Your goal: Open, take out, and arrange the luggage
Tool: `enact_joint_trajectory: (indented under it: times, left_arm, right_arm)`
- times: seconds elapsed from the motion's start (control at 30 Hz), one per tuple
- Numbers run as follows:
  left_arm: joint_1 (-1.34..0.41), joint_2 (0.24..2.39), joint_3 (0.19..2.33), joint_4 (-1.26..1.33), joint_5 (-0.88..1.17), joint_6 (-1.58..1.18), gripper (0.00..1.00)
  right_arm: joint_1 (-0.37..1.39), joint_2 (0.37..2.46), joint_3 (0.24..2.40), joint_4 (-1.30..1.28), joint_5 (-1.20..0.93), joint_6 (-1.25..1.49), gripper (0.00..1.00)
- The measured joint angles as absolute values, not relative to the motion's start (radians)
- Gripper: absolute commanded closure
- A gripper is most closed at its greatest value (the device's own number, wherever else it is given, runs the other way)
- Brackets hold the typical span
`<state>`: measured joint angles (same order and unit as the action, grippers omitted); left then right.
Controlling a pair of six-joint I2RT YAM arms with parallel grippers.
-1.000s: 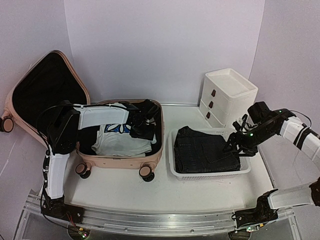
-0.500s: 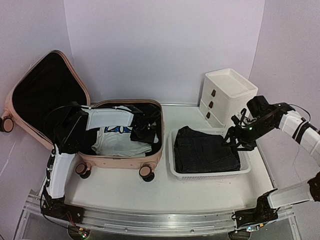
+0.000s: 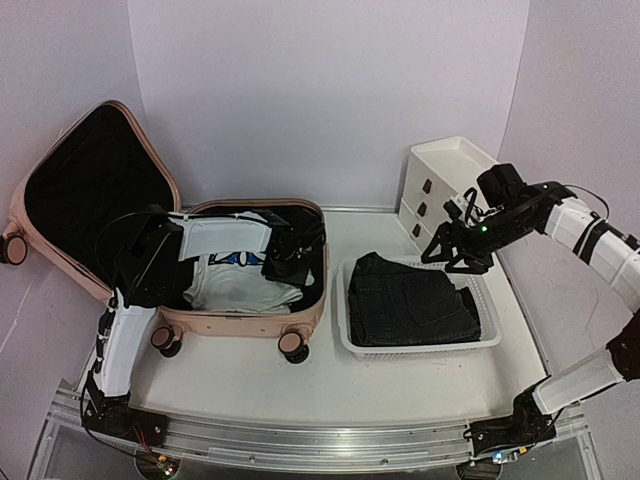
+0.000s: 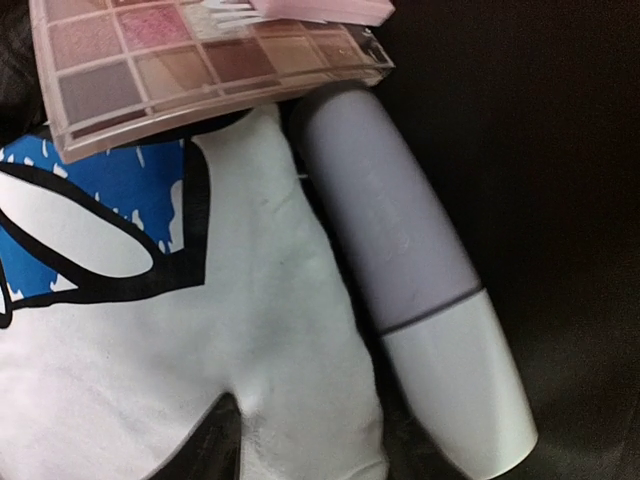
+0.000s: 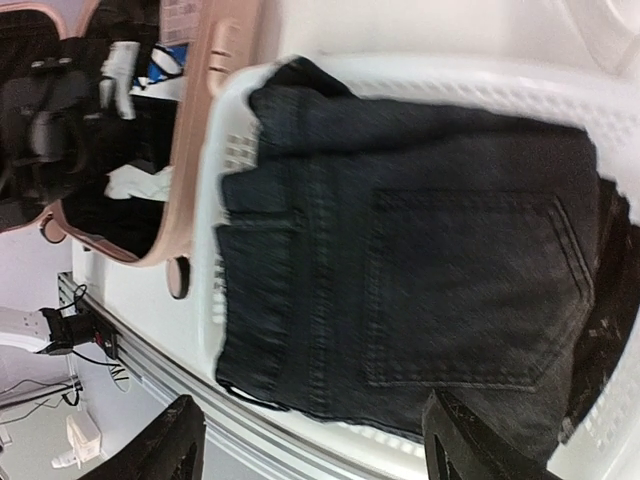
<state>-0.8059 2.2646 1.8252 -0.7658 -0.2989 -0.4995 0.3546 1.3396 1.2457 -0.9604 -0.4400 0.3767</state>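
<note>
The pale-pink luggage [image 3: 240,322] lies open on the table, its black-lined lid [image 3: 90,190] leaning back at the left; its pink rim [image 5: 215,60] shows in the right wrist view. Inside are a white T-shirt [image 3: 235,285] with a blue print [image 4: 200,340], an eyeshadow palette [image 4: 200,70] and a lavender-and-white tube [image 4: 400,260]. My left gripper [image 3: 285,258] is down in the luggage's right half; its fingers are hidden. My right gripper [image 3: 447,252] hangs open and empty [image 5: 320,450] above the dark jeans [image 5: 420,260].
A white perforated basket [image 3: 420,350] holding the folded jeans [image 3: 410,300] stands right of the luggage. A white drawer unit [image 3: 455,185] with brown handles stands at the back right, close to the right arm. The luggage's wheels [image 3: 292,346] face the front.
My right gripper has risen off the jeans and moved back towards the drawer unit. The left gripper stays inside the luggage, shifted only slightly.
</note>
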Motion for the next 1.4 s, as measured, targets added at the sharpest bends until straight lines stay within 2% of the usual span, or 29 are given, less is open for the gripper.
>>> enact_joint_trajectory:
  times: [0.13,0.37,0.47,0.63,0.8,0.93,1.03,1.13,1.27,1.4]
  left_arm:
    - [-0.798,2.258,1.825,-0.749,-0.286,-0.48,0.8]
    - [-0.745,2.177,1.721,-0.69,-0.203,-0.441,0.89]
    - [-0.703,2.128,1.653,-0.663,-0.15,-0.434,0.92]
    - [-0.654,2.04,1.559,-0.595,-0.07,-0.414,0.94]
    - [-0.647,1.99,1.527,-0.555,-0.031,-0.385,0.94]
    - [-0.647,1.988,1.525,-0.539,-0.001,-0.366,0.88]
    - [-0.647,1.988,1.525,-0.538,0.026,-0.366,0.81]
    - [-0.647,1.993,1.525,-0.539,0.056,-0.371,0.66]
    - [-0.647,2.004,1.525,-0.54,0.103,-0.368,0.36]
    - [-0.647,1.992,1.522,-0.542,0.13,-0.357,0.19]
  right_arm:
    - [0.435,1.39,1.329,-0.931,-0.429,0.394,0.24]
    - [0.549,1.543,1.373,-0.727,-0.465,0.557,0.26]
    - [0.567,1.608,1.374,-0.621,-0.479,0.64,0.32]
    - [0.609,1.724,1.396,-0.464,-0.471,0.785,0.33]
    - [0.667,1.877,1.517,-0.353,-0.456,0.894,0.35]
    - [0.692,1.938,1.569,-0.323,-0.452,0.933,0.35]
    - [0.693,1.944,1.58,-0.321,-0.448,0.941,0.35]
    - [0.692,1.944,1.588,-0.317,-0.442,0.939,0.35]
    - [0.69,1.943,1.588,-0.338,-0.429,0.905,0.34]
    - [0.69,1.901,1.565,-0.405,-0.398,0.82,0.29]
